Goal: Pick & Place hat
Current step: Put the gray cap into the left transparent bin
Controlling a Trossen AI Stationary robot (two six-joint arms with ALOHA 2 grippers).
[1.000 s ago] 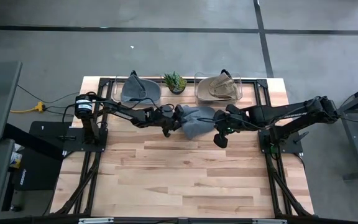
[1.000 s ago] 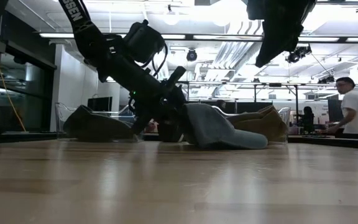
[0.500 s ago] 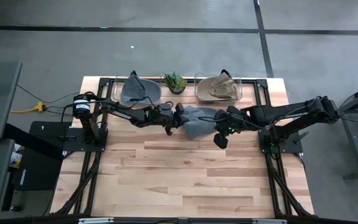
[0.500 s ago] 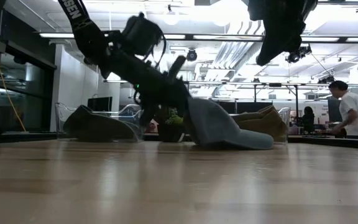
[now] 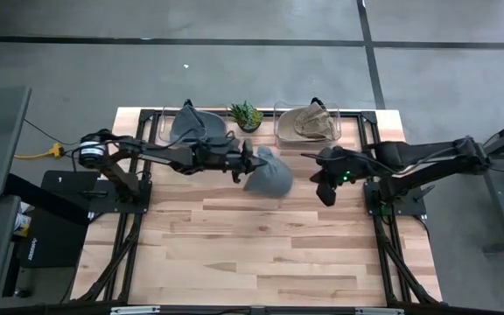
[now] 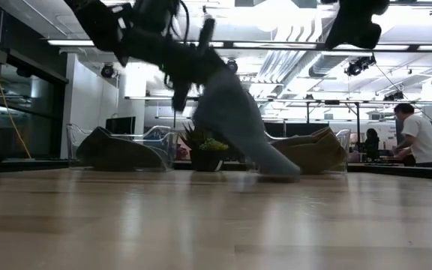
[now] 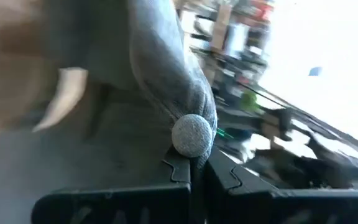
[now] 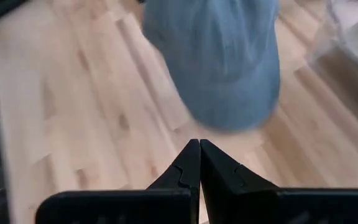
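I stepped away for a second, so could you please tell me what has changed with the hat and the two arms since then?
The left claw has shut on the blue-grey hat and lifted it off the table, swinging it left; only its brim hangs low. The right claw, shut throughout, has drawn back to the right, clear of the hat. The two bins with hats and the small plant stayed put.

Left gripper (image 5: 250,162) is raised mid-table (fingers pinched together); right gripper (image 5: 325,194) hovers closed.
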